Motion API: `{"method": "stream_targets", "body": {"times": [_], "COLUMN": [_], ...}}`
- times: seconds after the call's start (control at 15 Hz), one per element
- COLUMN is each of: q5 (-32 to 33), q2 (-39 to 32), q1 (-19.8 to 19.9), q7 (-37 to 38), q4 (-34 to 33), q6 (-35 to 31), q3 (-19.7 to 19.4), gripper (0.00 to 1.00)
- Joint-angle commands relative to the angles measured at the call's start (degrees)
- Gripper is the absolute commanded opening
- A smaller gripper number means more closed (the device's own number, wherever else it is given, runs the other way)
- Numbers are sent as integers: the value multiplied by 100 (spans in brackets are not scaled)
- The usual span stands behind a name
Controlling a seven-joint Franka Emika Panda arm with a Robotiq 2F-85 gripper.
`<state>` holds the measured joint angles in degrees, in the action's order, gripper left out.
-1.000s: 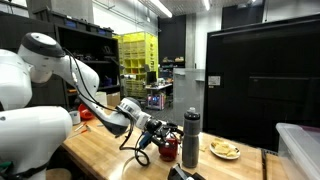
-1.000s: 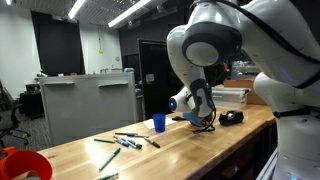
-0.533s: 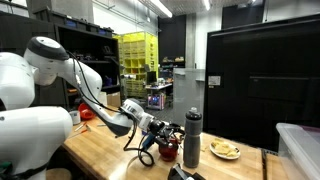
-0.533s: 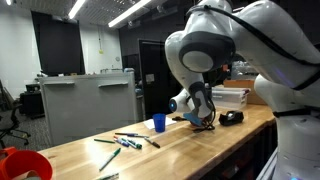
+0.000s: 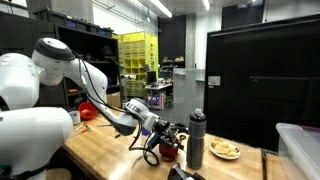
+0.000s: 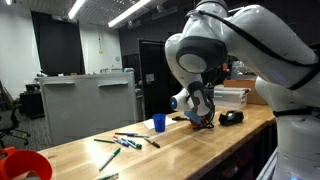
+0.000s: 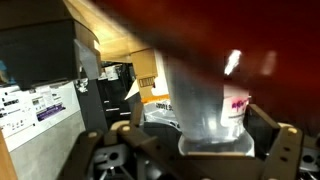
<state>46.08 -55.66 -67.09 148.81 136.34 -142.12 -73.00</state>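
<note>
A: Claw status?
B: We log the claw (image 5: 163, 140) open, jaws wide, nothing gripped. It sits low centre of frame, just beside a red mug (image 5: 168, 152) on the bench (image 5: 100, 150).
A: Neighbours?
B: Dark bottle (image 5: 196, 138) upright, just right of mug; plate (image 5: 224, 150) further right. Contact w/ mug: we can't tell.
</note>
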Motion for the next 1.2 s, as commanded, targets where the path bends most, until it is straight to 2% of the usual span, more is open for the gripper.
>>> {"method": "stream_targets", "body": {"times": [0.0, 0.67, 1.13], "q5": [-55, -27, -44], "q2": [-65, -37, -127], "q1": [169, 323, 640], "q7": [4, -2, -17], "q4": [-98, -238, -513], "q6": [-45, 2, 157], "q3": [31, 68, 319], "gripper": [100, 100, 100]}}
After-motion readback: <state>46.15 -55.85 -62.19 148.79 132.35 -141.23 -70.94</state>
